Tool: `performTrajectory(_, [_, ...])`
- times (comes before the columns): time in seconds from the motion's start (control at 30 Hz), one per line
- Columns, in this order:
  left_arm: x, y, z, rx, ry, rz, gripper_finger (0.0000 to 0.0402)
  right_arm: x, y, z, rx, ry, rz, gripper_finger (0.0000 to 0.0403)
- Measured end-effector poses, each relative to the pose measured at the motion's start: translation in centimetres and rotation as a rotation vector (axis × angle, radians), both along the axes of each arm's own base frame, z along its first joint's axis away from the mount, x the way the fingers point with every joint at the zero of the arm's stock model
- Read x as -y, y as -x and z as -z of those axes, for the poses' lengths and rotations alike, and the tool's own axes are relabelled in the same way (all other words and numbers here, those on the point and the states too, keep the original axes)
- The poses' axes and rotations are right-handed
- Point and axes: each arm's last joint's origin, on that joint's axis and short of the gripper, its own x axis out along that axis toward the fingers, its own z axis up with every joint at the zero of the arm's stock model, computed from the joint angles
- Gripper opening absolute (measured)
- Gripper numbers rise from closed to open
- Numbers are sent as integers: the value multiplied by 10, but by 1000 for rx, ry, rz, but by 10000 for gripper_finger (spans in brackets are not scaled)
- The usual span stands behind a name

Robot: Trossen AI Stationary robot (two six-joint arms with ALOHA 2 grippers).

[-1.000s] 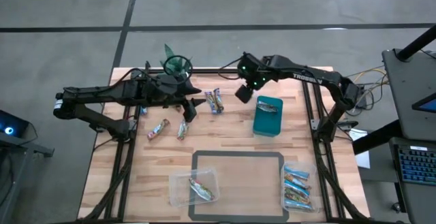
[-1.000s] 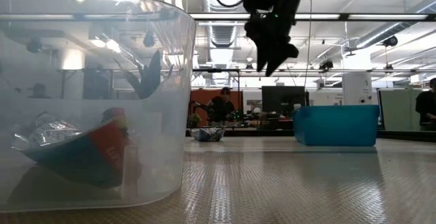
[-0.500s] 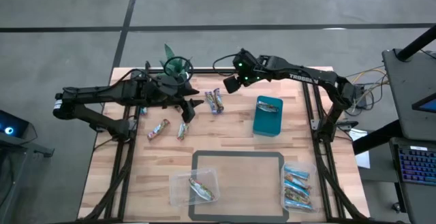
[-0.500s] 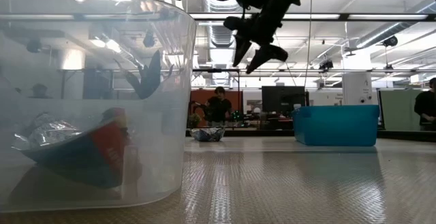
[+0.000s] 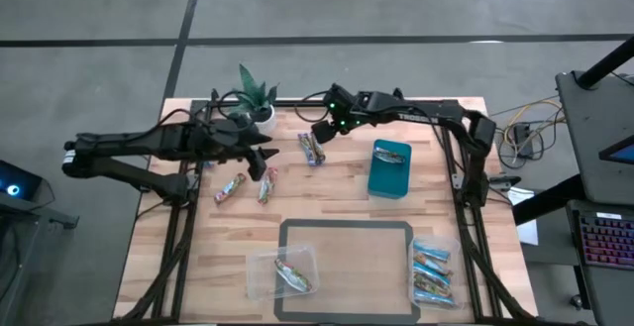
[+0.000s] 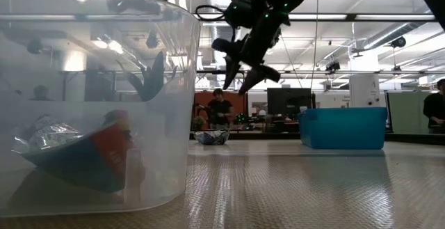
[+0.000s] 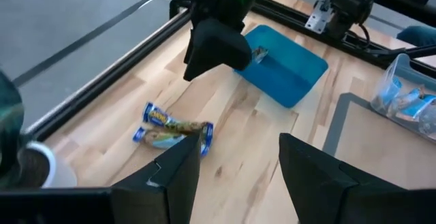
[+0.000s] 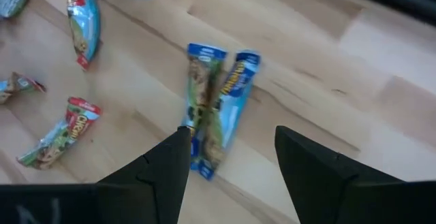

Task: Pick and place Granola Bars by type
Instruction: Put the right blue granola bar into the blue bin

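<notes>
Granola Bars (image 8: pixel 216 108), blue pair side by side, lengthwise between open right gripper (image 8: pixel 228 157) jaws

Two dark arms reached inward over the far half of the table from opposite sides. Left arm stretched in from the left edge, its left gripper (image 5: pixel 263 155) pointed toward the centre, fingers (image 7: pixel 308 173) parted — nothing held between them. Right arm extended from the right side along the far edge, elbow bent, right gripper (image 5: pixel 323 131) angled downward and raised above the tabletop, fingers (image 8: pixel 310 163) likewise spread apart and empty. Grippers near each other, not touching.
</notes>
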Motion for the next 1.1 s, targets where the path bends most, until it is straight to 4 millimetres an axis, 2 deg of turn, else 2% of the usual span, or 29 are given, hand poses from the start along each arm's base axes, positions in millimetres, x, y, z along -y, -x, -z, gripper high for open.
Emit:
performTrajectory(0.23, [1,15,21,-4,49,-30,181,-2,-29,27,-9,-28,-26,203])
performTrajectory(0.5, [2,25,39,-18,71,-42,181,4,-49,53,-70,-32,5,203])
performTrajectory(0.7, [2,30,47,-27,81,-45,181,1,-56,62,-115,-23,14,203])
performTrajectory(1.1, [2,36,45,-4,74,-36,181,-7,-61,91,-180,-71,38,203])
